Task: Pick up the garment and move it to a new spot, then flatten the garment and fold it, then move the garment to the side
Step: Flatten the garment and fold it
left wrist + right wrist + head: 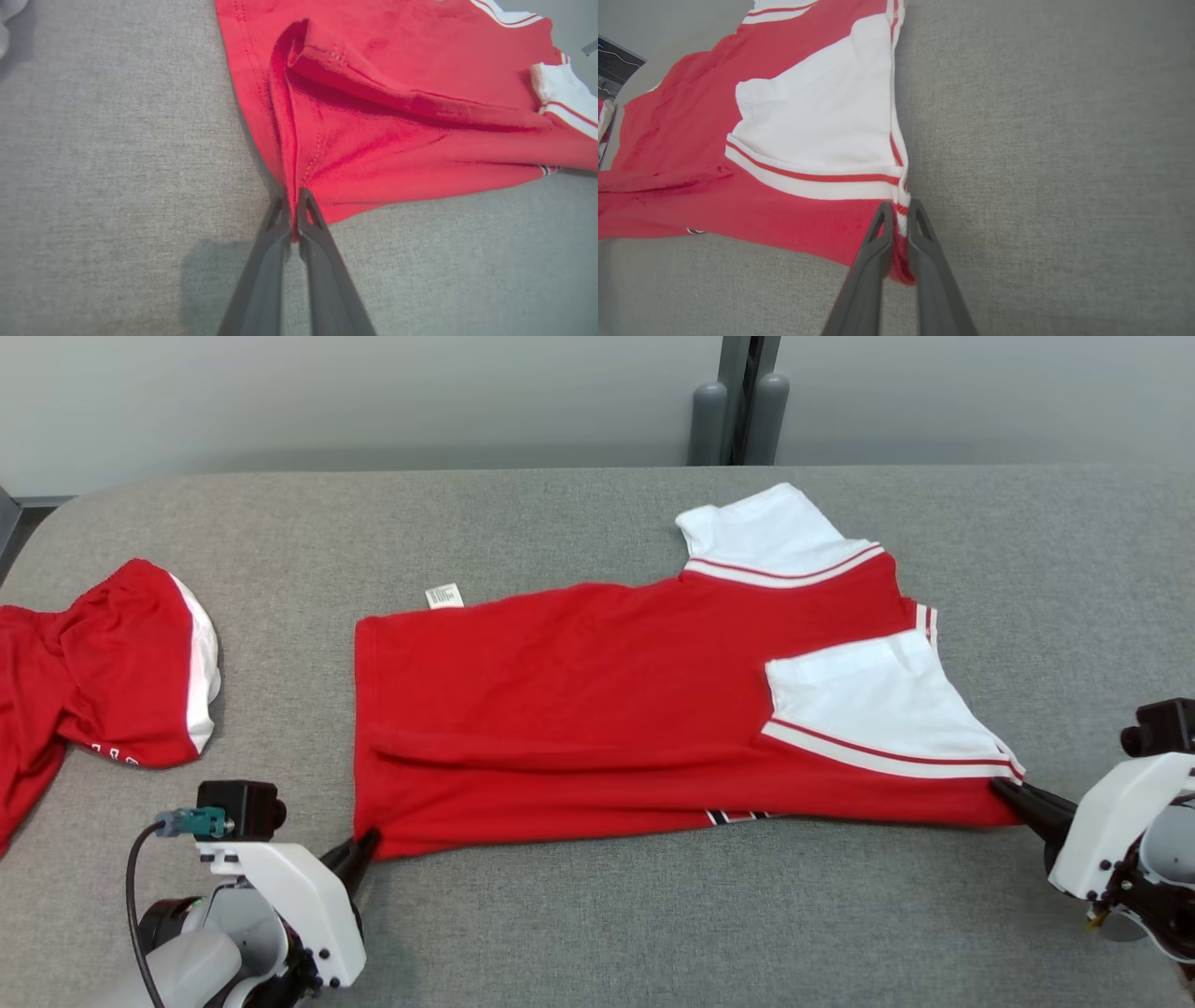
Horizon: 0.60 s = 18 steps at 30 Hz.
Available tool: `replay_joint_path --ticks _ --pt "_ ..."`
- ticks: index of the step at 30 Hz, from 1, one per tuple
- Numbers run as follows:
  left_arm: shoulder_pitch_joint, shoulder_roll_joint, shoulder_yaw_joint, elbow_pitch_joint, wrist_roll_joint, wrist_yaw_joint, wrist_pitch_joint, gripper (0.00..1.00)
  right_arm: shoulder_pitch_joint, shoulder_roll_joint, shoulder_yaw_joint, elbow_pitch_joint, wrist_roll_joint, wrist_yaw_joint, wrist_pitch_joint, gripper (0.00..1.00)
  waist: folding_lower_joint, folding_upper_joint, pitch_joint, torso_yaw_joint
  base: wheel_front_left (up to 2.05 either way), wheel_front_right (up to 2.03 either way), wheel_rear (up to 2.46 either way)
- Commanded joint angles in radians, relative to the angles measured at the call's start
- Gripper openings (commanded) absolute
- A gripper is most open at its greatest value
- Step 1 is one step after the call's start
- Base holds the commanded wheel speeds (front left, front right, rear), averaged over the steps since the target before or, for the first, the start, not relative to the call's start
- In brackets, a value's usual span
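Head view: left gripper (pixel 367 842) and right gripper (pixel 1001 788) pinch garment (pixel 579 709) near corners; thin bites may slip; fold could skew.

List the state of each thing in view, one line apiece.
Garment, lying on the table, one white sleeve folded over the red body.
Left tool, shut on the garment's near hem corner.
Right tool, shut on the garment's near corner by the sleeve.
Red shorts, bunched, lying apart, untouched.
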Motion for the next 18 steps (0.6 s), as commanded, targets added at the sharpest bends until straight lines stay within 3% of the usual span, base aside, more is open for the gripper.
replay_joint_path --ticks 1,18 --pt "0.019 0.024 -0.005 -0.021 0.006 -0.001 0.004 0.00 0.016 -0.022 -0.012 -0.009 0.013 0.000 0.016 0.00 0.0000 0.0000 -0.011 0.003 0.00 0.00 0.00" --pt "0.137 0.125 -0.072 -0.241 0.037 0.044 0.022 0.00 0.210 -0.069 -0.088 -0.109 0.037 0.000 0.077 0.00 0.0000 0.0000 -0.063 0.006 0.00 0.00 0.00"
